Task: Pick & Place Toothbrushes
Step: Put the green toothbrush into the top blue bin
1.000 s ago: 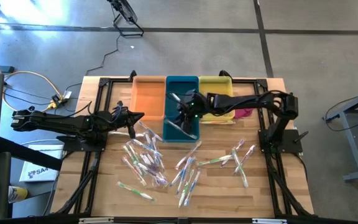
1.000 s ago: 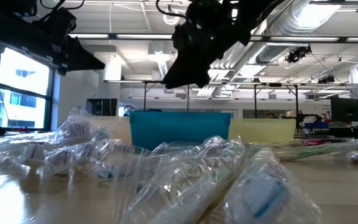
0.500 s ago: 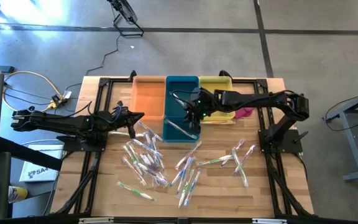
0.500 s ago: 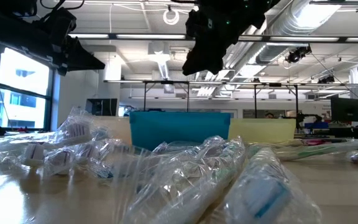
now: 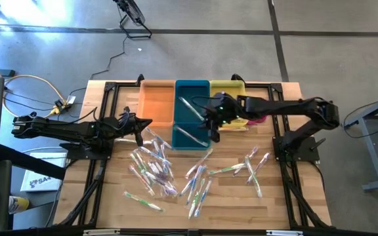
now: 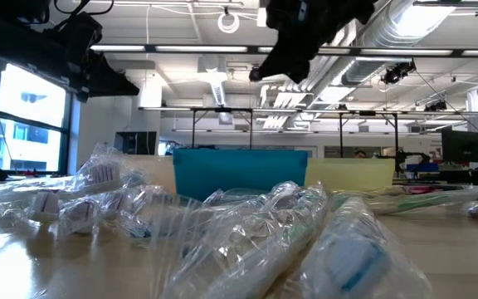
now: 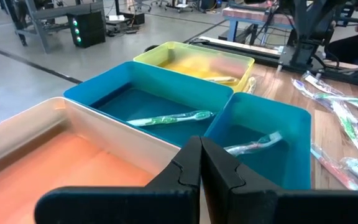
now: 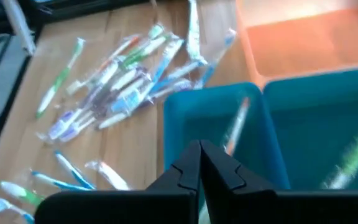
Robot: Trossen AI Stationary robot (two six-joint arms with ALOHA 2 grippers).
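Many wrapped toothbrushes point(image 5: 155, 165) lie in loose heaps on the wooden table, with more to the right point(image 5: 251, 164); the low view shows them up close point(image 6: 247, 232). One toothbrush point(image 7: 166, 118) lies in the large teal bin point(image 5: 201, 90), another point(image 7: 253, 143) in the small teal bin point(image 5: 179, 144). My right gripper point(image 5: 210, 130) hangs shut and empty over the right edge of the teal bins point(image 8: 199, 163). My left gripper point(image 5: 144, 124), also shut and empty point(image 7: 201, 163), waits left of the bins.
An orange bin point(image 5: 156, 103) stands left of the teal ones and a yellow bin point(image 5: 228, 88) to their right, with a pink cloth point(image 5: 258, 119) beside it. Black arm frames run along both table sides.
My right gripper has shut with nothing in it and drawn back to the right, away from the middle of the teal bin. The left arm has not moved.
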